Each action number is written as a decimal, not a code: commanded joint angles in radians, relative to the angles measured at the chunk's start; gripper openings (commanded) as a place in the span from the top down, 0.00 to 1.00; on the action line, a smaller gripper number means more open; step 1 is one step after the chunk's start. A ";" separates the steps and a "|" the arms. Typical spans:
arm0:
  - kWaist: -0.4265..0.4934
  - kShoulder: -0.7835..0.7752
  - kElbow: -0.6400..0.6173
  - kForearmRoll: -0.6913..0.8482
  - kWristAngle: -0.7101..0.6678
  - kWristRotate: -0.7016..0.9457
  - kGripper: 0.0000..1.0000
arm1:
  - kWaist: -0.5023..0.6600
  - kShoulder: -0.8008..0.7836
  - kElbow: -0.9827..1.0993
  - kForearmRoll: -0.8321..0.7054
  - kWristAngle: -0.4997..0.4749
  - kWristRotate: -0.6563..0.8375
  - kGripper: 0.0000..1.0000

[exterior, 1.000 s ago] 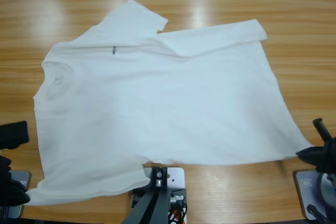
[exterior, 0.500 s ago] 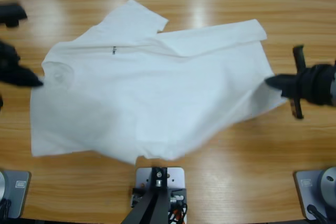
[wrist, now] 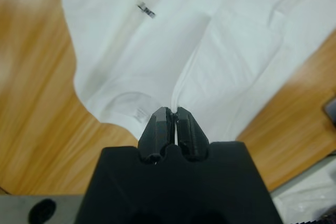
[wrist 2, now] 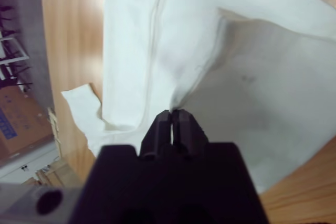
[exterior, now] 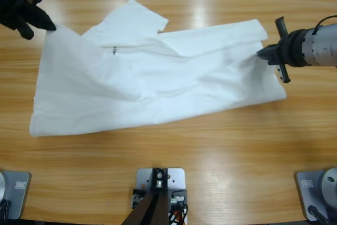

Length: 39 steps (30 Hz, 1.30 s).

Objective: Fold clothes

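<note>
**Both arms mid-fold, each hanging onto a corner of the shirt**

Over on the far left of the table [exterior: 174, 162], the left gripper [exterior: 48, 26] is up by the far edge with its jaws pinched tight on a corner of the T-shirt [exterior: 158, 88]. The wrist view shows the cloth coming straight out from between the closed tips, so it's a proper clamp, not just resting on it. My read is that it's carrying the near edge over toward the far side, which is why the left part of the shirt is doubled up and rumpled instead of flat.

Moving across, the shirt itself sprawls over the middle of the table. The tiny dark chest mark [exterior: 114, 49] sits just past a fold line, and one sleeve [exterior: 134, 19] pokes out toward the far edge.

At the right end, the right gripper [exterior: 263, 52] comes in from the right edge, jaws squeezed together on the hem corner. Fabric drapes down from the tips in its wrist view, so that corner looks lifted. Probably both are holding on so the fold lands evenly.
</note>
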 commanded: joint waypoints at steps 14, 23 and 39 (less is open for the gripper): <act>0.049 0.110 -0.179 0.009 0.143 0.033 1.00 | -0.050 -0.061 0.031 0.143 -0.067 -0.102 1.00; 0.049 0.128 -0.134 0.008 0.132 0.030 1.00 | -0.078 -0.019 0.066 0.143 -0.045 -0.102 1.00; -0.006 0.012 0.068 -0.044 0.121 0.048 1.00 | -0.076 0.060 0.107 -0.174 0.045 -0.270 0.00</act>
